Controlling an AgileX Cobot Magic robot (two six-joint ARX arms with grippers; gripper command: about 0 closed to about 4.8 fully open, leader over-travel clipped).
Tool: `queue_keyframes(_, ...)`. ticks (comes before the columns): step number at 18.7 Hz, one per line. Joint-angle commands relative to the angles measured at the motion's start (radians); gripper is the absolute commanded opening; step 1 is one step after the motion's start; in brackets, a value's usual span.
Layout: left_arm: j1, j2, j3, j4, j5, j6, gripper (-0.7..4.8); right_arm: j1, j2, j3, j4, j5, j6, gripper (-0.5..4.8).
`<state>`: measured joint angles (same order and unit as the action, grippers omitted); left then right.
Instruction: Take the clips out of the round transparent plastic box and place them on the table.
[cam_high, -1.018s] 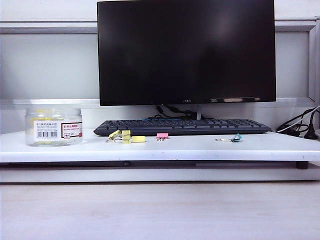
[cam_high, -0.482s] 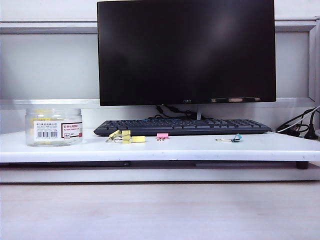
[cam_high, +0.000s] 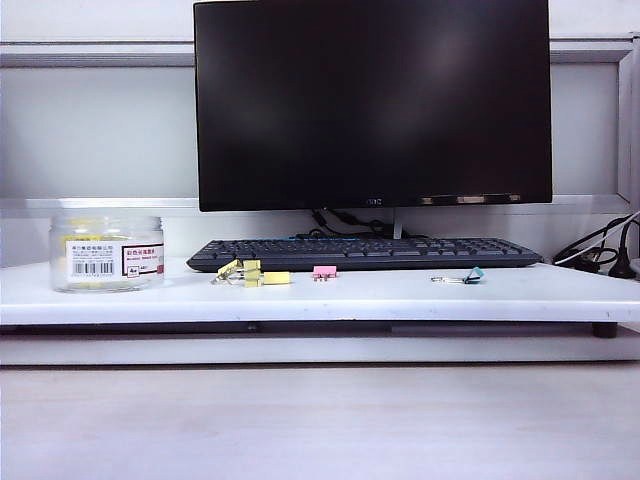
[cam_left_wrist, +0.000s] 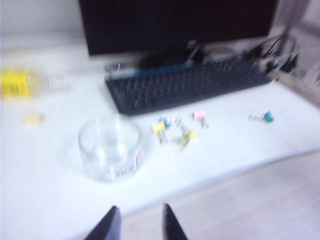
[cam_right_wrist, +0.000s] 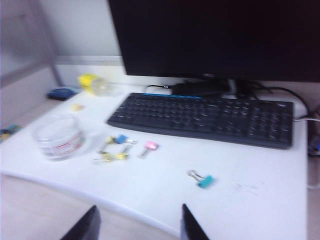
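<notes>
On the white table (cam_high: 400, 295) in the exterior view, the round transparent plastic box (cam_high: 107, 254) stands upright near the left end, well apart from the keyboard (cam_high: 365, 254); yellow shapes show through its wall, though whether they lie inside or behind it I cannot tell. A cluster of yellow clips (cam_high: 250, 273) already lies on the board just in front of the keyboard, with a pink clip (cam_high: 324, 271) beside it and a teal clip (cam_high: 465, 277) farther right. Neither arm appears in this view. Left wrist view, blurred: the left gripper (cam_left_wrist: 138, 225) hangs off the table's near edge, fingers parted with nothing between them; the box sits ahead of it and looks nearly empty from above. Right wrist view: the right gripper (cam_right_wrist: 137, 224) also hovers before the near edge, jaws partly open, empty, with the teal clip ahead of it. Judgement: both arms appear drawn back and the task looks largely done. If any clip remains, steady the jar's wall with the left gripper, enter the mouth vertically with the right, and pinch a wire handle rather than the slick body.
</notes>
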<state>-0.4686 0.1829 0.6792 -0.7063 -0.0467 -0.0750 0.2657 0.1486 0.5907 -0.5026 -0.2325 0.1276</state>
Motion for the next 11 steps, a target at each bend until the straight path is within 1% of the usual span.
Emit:
queue_keyframes(1, 0.000, 0.000, -0.082, 0.043, -0.047, -0.011, 1.20, 0.001, -0.001, -0.083, 0.126, 0.042, 0.004, 2.07)
queue_keyframes(2, 0.000, 0.000, -0.115, 0.063, -0.047, -0.012, 1.20, 0.001, -0.001, -0.110, 0.146, 0.058, 0.005, 2.07)
queue_keyframes(5, 0.000, 0.002, -0.210, 0.153, -0.045, -0.007, 1.20, 0.001, -0.001, -0.196, 0.197, 0.059, 0.006, 2.07)
queue_keyframes(9, 0.000, 0.003, -0.246, 0.302, -0.047, -0.020, 1.20, 0.002, 0.000, -0.278, 0.223, 0.059, 0.007, 2.07)
queue_keyframes(11, -0.001, 0.003, -0.261, 0.386, -0.046, -0.074, 1.20, 0.002, 0.000, -0.309, 0.224, 0.059, 0.008, 2.07)
